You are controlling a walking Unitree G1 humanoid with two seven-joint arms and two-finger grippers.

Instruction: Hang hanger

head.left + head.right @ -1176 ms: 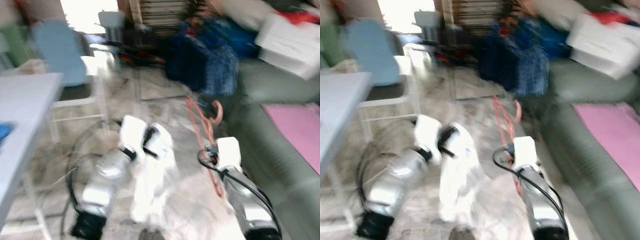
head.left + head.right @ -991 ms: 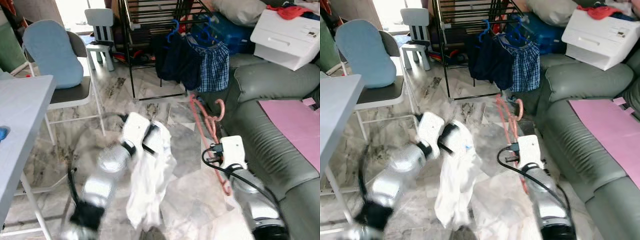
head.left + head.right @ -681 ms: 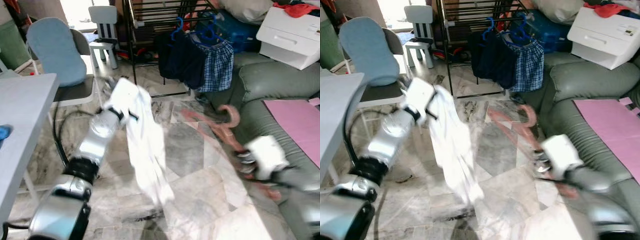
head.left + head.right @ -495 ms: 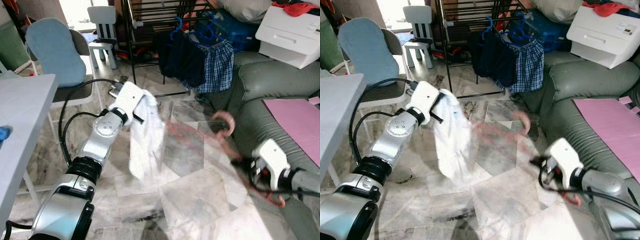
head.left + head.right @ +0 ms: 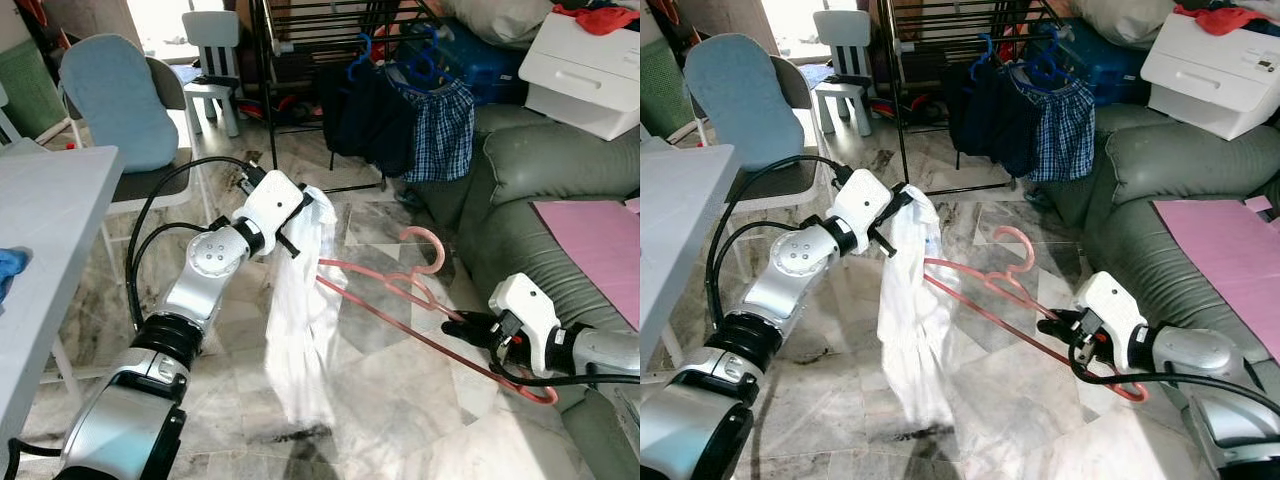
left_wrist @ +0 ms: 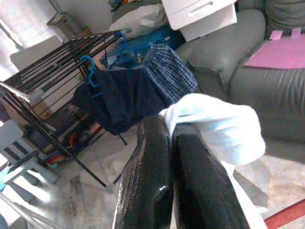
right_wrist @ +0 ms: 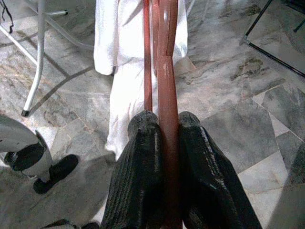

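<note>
Hanger [image 5: 400, 300], pink, lies nearly level above the marble floor [image 5: 400, 400], clamped by one sloping arm between the closed fingers [image 7: 143, 176] of the right gripper [image 5: 462, 325]; from those fingers it reaches out toward the left gripper [image 5: 310, 205], its far tip meeting the white shirt [image 5: 300, 330] and its hook [image 5: 432, 250] curling up on the side away from the robot. In the right wrist view the two black fingers press on either side of the hanger's arm, with the shirt hanging just past their tips. The left gripper's fingers [image 6: 157, 191] are pressed together on the top edge of the shirt, and the cloth bunches over their tips and drops limp below them almost to the floor. Beyond the left fingers stands a black rack [image 5: 290, 60] with a dark garment [image 5: 365, 115] and plaid shorts [image 5: 440, 125] on blue hangers. A grey sofa [image 5: 540, 190] runs past the right fingers, a pink sheet [image 5: 595, 240] on its seat. A chair [image 5: 120, 110] with a blue cushion and a white bench [image 5: 50, 230] stand off to the outer side of the left arm.
</note>
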